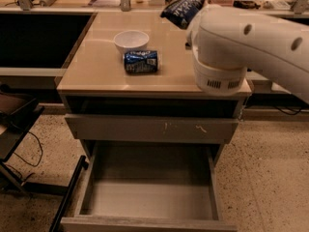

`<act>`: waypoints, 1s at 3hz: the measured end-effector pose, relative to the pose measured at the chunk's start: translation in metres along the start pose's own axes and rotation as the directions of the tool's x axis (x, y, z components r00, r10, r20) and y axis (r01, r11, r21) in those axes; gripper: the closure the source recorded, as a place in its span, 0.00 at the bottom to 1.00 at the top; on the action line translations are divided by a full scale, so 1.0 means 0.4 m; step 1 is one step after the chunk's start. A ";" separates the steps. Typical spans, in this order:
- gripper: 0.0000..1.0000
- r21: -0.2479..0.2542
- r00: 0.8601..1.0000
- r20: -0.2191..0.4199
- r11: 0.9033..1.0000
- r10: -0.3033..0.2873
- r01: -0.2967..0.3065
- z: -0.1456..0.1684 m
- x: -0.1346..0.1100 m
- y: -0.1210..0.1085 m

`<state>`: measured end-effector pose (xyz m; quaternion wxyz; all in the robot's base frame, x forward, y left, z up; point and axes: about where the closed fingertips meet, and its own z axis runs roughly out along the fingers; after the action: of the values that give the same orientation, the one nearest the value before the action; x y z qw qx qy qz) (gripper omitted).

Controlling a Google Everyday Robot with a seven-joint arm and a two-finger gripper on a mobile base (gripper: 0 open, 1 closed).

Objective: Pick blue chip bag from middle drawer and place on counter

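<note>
The blue chip bag (185, 6) hangs in the air above the far right part of the beige counter (101, 74). My gripper (192, 17) sits at the bag's lower right end, mostly hidden behind my white arm (241, 37), and is shut on the bag. The middle drawer (149, 199) stands pulled open at the bottom, its grey floor bare.
A white bowl (131, 40) and a blue soda can (141, 62) lying on its side sit on the counter's left middle. A closed grey drawer front with whitish scuffs (152, 128) is above the open drawer. A black stand (14, 124) is at the left.
</note>
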<state>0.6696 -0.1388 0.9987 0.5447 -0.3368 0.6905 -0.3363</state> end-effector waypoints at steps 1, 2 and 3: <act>1.00 -0.040 0.999 -0.038 0.999 0.014 -0.016 0.116 0.034 0.006; 1.00 -0.088 0.993 -0.110 0.995 0.037 -0.047 0.215 0.126 0.051; 1.00 -0.125 0.982 -0.178 0.989 0.056 -0.079 0.283 0.206 0.093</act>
<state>0.7621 -0.1981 0.9038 0.4700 -0.3176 0.7670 -0.2998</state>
